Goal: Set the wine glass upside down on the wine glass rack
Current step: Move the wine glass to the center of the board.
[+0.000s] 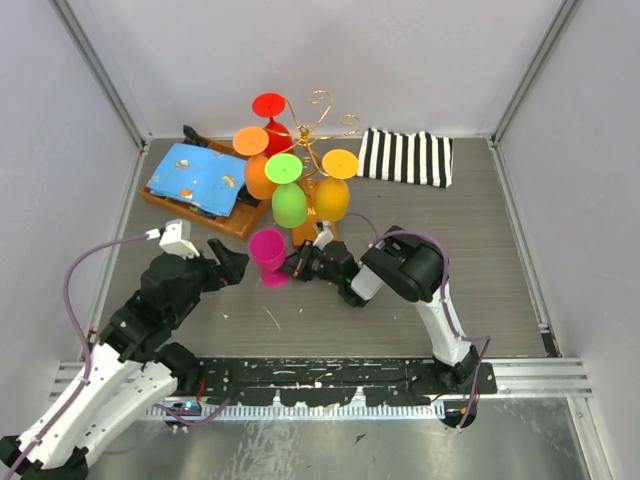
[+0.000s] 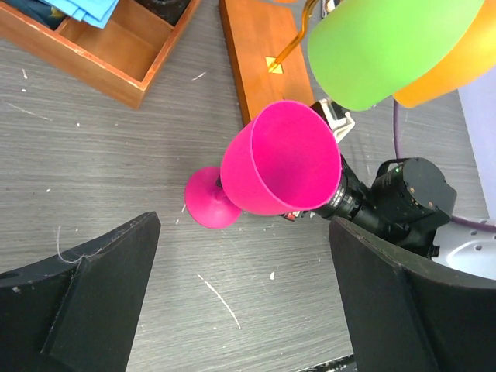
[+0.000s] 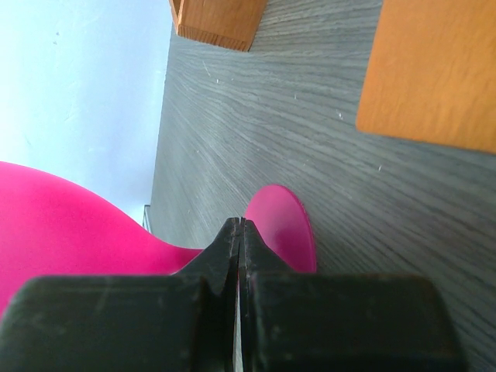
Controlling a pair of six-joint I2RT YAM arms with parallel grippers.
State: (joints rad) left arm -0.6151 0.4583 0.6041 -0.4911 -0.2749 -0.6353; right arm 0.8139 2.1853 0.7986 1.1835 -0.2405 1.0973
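A pink wine glass [image 1: 268,252] hangs tilted just above the table, in front of the wine glass rack [image 1: 318,125]. My right gripper [image 1: 294,265] is shut on its stem; in the right wrist view the closed fingertips [image 3: 239,226] sit between the bowl [image 3: 70,232] and the foot [image 3: 283,225], and the stem itself is hidden. My left gripper [image 2: 240,310] stands open just left of the glass [image 2: 283,159], with nothing between its fingers. The gold wire rack holds several coloured glasses upside down over its orange-brown base [image 2: 252,66].
A wooden tray [image 1: 230,222] with a blue cloth sits at the back left, close to the rack. A black-and-white striped cloth [image 1: 405,157] lies at the back right. A green glass [image 2: 380,46] and an orange one hang low over the rack's base.
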